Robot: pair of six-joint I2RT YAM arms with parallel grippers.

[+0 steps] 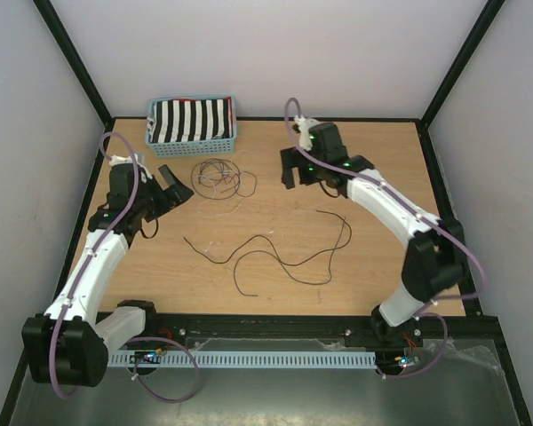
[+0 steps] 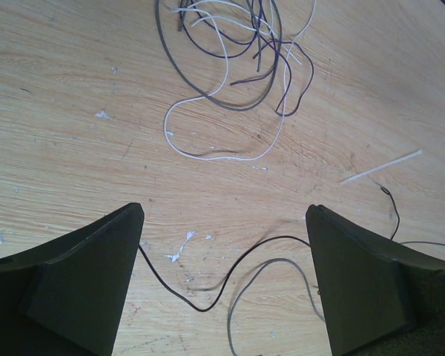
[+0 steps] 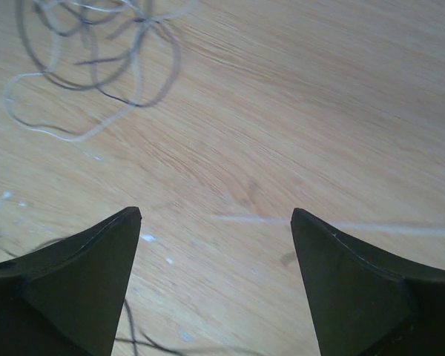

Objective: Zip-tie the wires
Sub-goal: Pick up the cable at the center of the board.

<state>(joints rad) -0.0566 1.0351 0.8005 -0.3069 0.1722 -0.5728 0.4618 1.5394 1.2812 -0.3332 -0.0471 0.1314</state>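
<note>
Two grippers flank the coiled wires (image 1: 218,176) in my overhead view, left gripper (image 1: 176,185) and right gripper (image 1: 293,177), beside a blue basket (image 1: 192,142); looser strands sprawl across the table (image 1: 382,160). Left wrist: jaws apart, one dark strand crossing between them. Right wrist: jaws apart, a blurred tangle, probably those wires, upper left.

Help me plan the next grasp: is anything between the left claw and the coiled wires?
Nothing visible. The left claw stands open, and only bare table lies between it and the coiled wires. A loose dark wire lies flat on the wood beneath the claw; the blue basket sits beyond the coil.
</note>
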